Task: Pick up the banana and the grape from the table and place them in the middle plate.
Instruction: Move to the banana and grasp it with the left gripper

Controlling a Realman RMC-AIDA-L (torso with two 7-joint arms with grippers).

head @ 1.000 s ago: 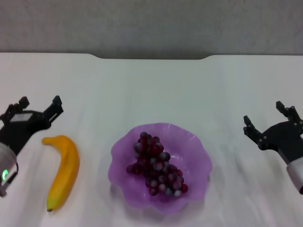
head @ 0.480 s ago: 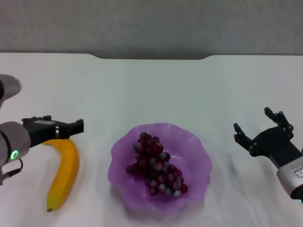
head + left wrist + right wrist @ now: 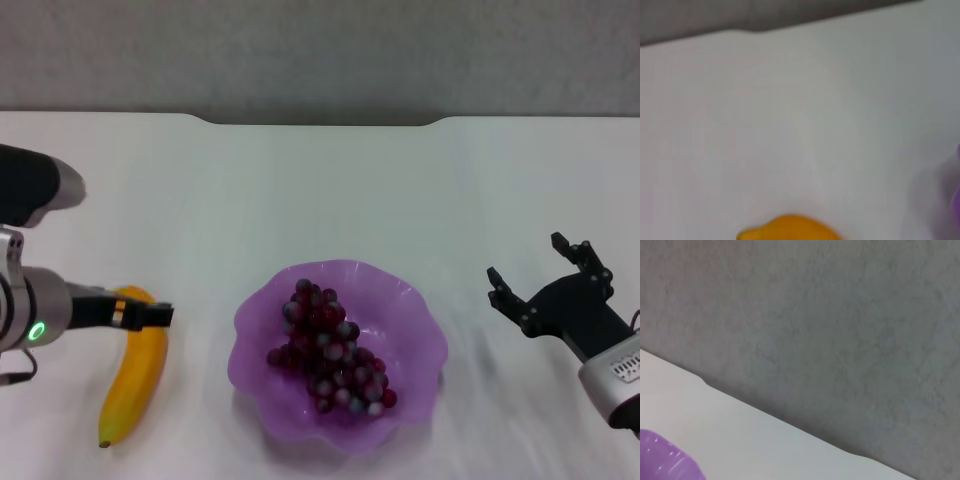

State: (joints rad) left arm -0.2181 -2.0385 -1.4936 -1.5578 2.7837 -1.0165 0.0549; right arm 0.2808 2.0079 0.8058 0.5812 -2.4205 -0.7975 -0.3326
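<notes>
The white surface (image 3: 330, 190) is stretching flat and plain to a far edge with a shallow notch, against a grey wall (image 3: 320, 50), and bare room is lying open behind the middle plate (image 3: 410, 310) and on both sides of it. That plate, a translucent purple dish with a wavy scalloped rim, is sitting at the near centre and is holding the grape (image 3: 328, 348), a long glossy bunch of dark red-purple berries lying slantwise inside it. To the plate's left, apart from it, the banana (image 3: 135, 385) is lying on the surface, curved, smooth and yellow-orange with a greenish near tip. The left tool (image 3: 140, 315) is reaching in from the left edge over the banana's far end; I cannot tell how its fingers are standing. The right tool (image 3: 535, 285) is hanging well right of the plate with its dark fingers spread wide, holding nothing.
</notes>
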